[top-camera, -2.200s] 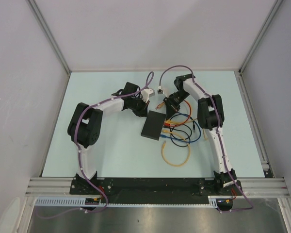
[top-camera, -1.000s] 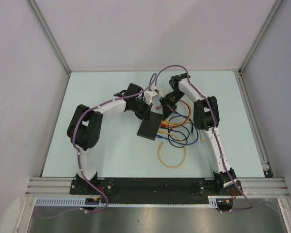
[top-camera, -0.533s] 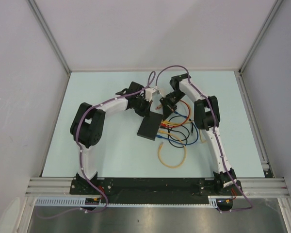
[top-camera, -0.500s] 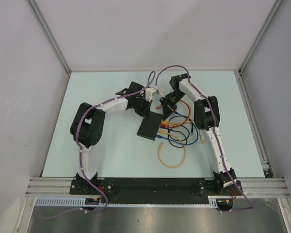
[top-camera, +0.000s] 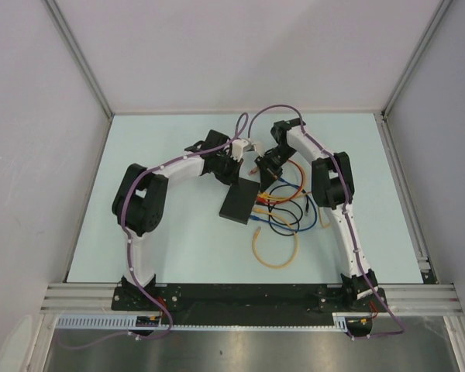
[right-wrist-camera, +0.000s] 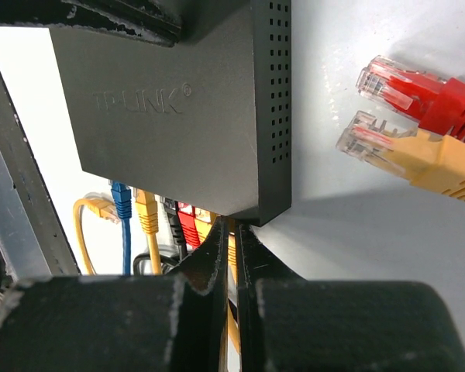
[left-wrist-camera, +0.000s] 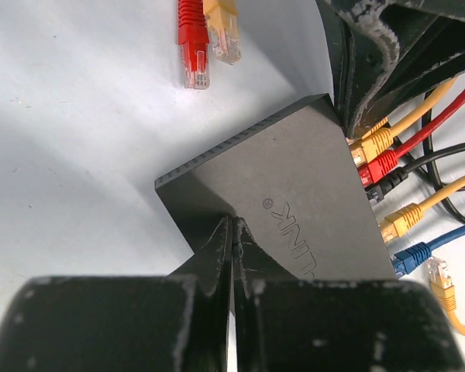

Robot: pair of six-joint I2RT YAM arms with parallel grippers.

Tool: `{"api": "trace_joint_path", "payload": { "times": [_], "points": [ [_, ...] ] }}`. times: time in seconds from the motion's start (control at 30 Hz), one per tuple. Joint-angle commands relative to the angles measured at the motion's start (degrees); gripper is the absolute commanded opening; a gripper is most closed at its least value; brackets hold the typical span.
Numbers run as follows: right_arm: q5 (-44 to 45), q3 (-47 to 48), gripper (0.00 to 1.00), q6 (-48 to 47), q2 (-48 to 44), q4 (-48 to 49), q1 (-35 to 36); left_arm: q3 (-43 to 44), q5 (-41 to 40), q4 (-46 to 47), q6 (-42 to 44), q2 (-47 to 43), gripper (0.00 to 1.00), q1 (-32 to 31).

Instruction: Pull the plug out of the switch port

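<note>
White links and black joints were seen on the left arm (top-camera: 178, 164) and right arm (top-camera: 349, 232), with purple cables (top-camera: 271, 108) clipped along them; the black fingers (left-wrist-camera: 209, 267) were scuffed.

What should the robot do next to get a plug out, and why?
Probably the right gripper should tug back from the switch: it sits shut at the end yellow plug, still plugged in, while the shut left gripper rests on the switch's opposite edge.

Bright even overhead light, soft shadows; wrist cams: near fingers (left-wrist-camera: 214, 262) blurred, white table (left-wrist-camera: 77, 155) glare-washed.
</note>
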Motion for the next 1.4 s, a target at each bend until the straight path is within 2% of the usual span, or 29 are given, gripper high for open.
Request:
{"api": "trace_joint_path", "payload": {
  "times": [0.0,0.17,0.3,0.37,0.47,0.67,0.8,1.07,1.2,1.27,1.37],
  "points": [
    [8.69,1.45,0.0,-0.56,4.08,-4.99,-0.12,-0.92,-4.71,-4.58,1.38,3.15,0.0,0.59],
    [9.92,11.38,0.0,2.53,8.48,-5.34,-1.88,-0.92,-3.57,-4.58,2.09,2.62,0.0,0.59],
    [9.57,7.19,0.0,1.3,6.73,-5.08,-2.05,-2.84,2.4,-3.1,4.55,-0.88,0.0,0.68],
    [9.39,3.51,0.0,1.21,5.15,-4.29,-1.79,-5.13,5.12,1.2,4.72,-5.1,0.0,0.68],
    [9.3,1.03,0.0,1.3,4.26,-3.41,-1.7,-8.39,5.75,3.51,4.29,-8.09,0.0,0.5],
    [8.42,1.28,0.0,3.32,4.0,-2.53,-2.23,-9.36,6.02,0.26,5.16,-6.97,0.0,0.41],
    [8.77,1.64,0.0,2.97,4.0,-2.79,-2.14,-6.29,6.37,-2.12,5.69,-3.8,0.0,-0.11],
    [9.66,-0.3,0.0,0.33,0.49,-4.46,-3.63,-6.55,5.75,-1.42,6.22,-3.44,0.0,-0.46],
    [4.58,0.84,0.31,2.17,0.48,-4.02,-4.6,-6.37,5.93,-1.42,6.31,-3.35,0.0,-0.46],
    [3.59,2.24,0.36,2.26,1.62,-4.72,-4.6,-6.37,6.02,-1.42,6.39,-3.44,0.0,-0.46],
    [3.5,3.83,0.36,2.09,2.5,-6.22,-4.6,-6.55,6.11,-1.51,6.74,-3.97,0.0,-0.46]
  ]
}}
